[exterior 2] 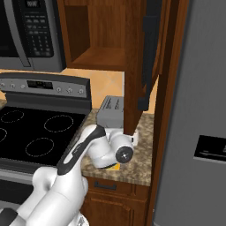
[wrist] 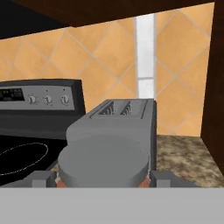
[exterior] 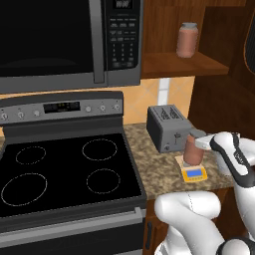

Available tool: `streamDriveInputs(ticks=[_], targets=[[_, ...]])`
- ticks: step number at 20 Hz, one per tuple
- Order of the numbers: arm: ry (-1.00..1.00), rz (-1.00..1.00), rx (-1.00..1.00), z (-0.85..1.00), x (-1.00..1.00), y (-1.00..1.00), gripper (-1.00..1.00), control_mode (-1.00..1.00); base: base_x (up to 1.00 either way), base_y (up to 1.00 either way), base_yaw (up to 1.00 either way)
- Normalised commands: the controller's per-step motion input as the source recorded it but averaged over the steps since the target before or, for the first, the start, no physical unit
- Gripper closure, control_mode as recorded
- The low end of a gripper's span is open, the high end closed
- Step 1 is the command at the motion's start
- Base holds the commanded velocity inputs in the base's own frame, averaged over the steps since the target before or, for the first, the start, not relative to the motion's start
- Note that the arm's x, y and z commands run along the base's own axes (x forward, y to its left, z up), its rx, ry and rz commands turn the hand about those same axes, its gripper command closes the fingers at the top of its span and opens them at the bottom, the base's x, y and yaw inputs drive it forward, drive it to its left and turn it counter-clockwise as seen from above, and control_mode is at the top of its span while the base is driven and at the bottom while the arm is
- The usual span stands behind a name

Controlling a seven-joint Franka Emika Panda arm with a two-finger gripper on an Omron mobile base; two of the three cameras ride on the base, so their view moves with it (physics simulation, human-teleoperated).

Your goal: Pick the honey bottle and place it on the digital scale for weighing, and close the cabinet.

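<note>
1. The gripper [exterior: 195, 143] pinches the honey bottle [exterior: 192, 151] just below its grey cap, one finger [wrist: 41, 178] on each side of the jar as the hand view shows.
2. The honey bottle stands upright on the digital scale [exterior: 193, 173]; whether its base bears fully on the weighing plate cannot be told. The scale's blue display lies at 6 o'clock of the jar.
3. The toaster [exterior: 168, 127] sits on the granite counter [exterior: 149, 167], just beside the jar at its 10 o'clock.
4. The paler look-alike jar [exterior: 187, 40] rests on the cabinet shelf, at 12 o'clock of the gripper and well above it.
5. The cabinet [exterior 2: 101, 31] is open; its door [exterior 2: 143, 57] swings out toward the room, with the black bar handle [exterior 2: 148, 59] on its face.
6. Judged step: placing, apparently at or near release. The next move calls for spreading the fingers, lifting clear without tipping the jar, then reaching the door and pushing it shut.
</note>
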Motion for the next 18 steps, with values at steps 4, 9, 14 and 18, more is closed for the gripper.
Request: streamDriveInputs(ticks=[4,9,14,18], targets=[[0.0,0.0,0.0,-0.2,0.01,0.07,1.0,-1.0,0.0,0.0,0.0],[-0.01,0.0,-0.04,-0.08,-0.01,0.38,-1.0,-1.0,0.0,0.0,0.0],[-0.04,0.0,0.0,0.0,-0.04,0.06,-1.0,-1.0,0.0,0.0,0.0],[0.0,0.0,0.0,0.0,-0.16,0.0,-1.0,-1.0,0.0,0.0,0.0]])
